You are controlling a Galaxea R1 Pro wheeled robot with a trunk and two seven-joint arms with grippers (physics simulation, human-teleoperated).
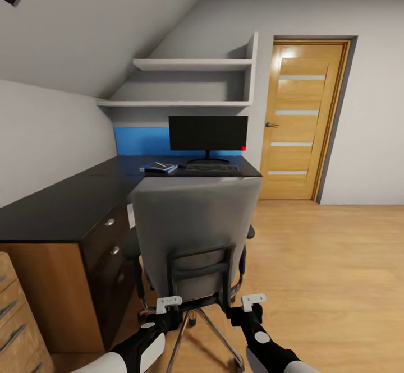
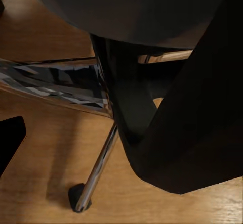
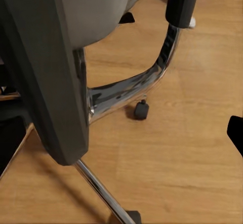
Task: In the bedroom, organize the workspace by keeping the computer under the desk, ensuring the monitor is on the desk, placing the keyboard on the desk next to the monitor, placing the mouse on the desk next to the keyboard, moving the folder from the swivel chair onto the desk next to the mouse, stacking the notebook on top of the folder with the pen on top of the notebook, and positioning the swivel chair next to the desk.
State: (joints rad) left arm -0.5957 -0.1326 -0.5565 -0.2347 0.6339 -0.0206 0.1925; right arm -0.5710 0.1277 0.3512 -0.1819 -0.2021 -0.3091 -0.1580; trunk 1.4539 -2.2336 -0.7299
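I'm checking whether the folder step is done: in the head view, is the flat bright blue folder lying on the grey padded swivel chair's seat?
No: the blue folder lies on the black desk top, left of the black keyboard.

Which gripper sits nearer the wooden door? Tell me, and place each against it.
Right. The right gripper is behind the swivel chair on the door's side; the wooden door stands farther ahead and to its right. The left gripper sits further left, farther from the door.

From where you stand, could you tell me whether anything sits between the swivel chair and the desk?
Nothing visible does. The swivel chair still stands short of the desk, by its drawers, with both hands, left hand and right hand, at its backrest frame.
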